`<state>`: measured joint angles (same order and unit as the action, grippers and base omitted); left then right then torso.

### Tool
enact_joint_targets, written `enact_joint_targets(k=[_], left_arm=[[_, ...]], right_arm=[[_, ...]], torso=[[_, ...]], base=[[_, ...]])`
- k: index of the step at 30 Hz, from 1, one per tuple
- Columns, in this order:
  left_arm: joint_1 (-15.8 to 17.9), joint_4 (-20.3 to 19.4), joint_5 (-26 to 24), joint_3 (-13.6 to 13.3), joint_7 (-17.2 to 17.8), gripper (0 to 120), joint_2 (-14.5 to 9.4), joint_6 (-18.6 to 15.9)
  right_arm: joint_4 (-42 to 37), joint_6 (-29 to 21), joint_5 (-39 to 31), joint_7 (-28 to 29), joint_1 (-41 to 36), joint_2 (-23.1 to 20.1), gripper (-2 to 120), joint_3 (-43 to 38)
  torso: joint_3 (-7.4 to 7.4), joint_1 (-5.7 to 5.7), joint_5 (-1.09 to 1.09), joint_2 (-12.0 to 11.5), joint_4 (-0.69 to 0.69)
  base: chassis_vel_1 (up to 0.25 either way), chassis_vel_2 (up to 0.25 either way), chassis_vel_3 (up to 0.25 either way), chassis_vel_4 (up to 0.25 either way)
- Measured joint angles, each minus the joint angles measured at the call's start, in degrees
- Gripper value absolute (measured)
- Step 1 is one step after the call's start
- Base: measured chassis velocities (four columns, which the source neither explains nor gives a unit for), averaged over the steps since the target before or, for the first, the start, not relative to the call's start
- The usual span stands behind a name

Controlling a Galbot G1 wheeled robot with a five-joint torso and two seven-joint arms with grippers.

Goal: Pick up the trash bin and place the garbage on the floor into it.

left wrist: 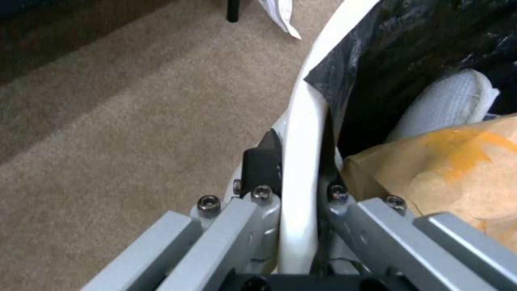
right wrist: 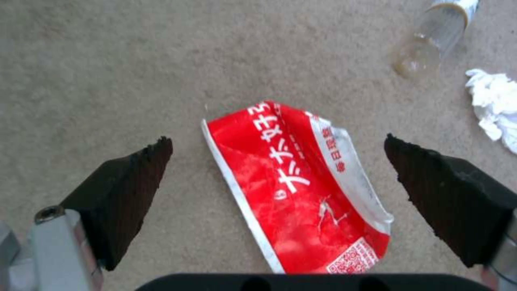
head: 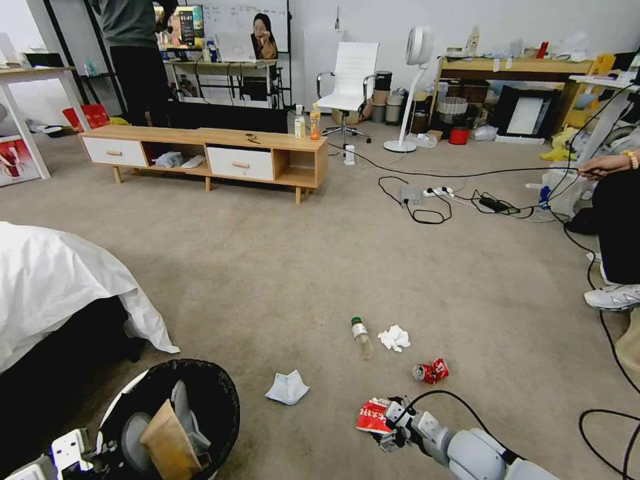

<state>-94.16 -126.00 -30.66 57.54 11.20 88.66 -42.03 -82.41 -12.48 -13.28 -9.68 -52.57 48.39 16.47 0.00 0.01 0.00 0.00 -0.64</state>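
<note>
The left gripper (left wrist: pixel 299 178) is clamped on the white rim of one trash bin (head: pixel 217 400), one pad (left wrist: pixel 262 165) outside the wall and the other inside against the black liner, with one brown cardboard piece (head: pixel 168 443) already in the bin just beyond it. The right gripper (right wrist: pixel 277 184) hangs low over the floor (head: pixel 300 267) with its two pads (right wrist: pixel 127 190) spread wide, straddling one red-white snack packet (right wrist: pixel 291 190) without touching it. Beyond this gripper lie one green-capped bottle (head: pixel 362 337), one white tissue (head: pixel 395 338) (head: pixel 287 388) and one crushed red can (head: pixel 431 371), each apart from the others on open carpet.
</note>
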Motion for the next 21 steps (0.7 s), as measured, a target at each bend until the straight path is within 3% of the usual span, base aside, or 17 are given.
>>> enact_joint_targets(k=[21], left_arm=[[-0.1, 0.5, 0.0, 0.4, -0.1, 2, -0.2, 0.2]], right_arm=[[6.6, 3.5, 0.6, -0.1, 2.0, 2.7, 100, 2.2]], torso=[[0.00, 0.00, 0.00, 0.0, 0.00]], base=[[0.000, 0.000, 0.000, 0.000]])
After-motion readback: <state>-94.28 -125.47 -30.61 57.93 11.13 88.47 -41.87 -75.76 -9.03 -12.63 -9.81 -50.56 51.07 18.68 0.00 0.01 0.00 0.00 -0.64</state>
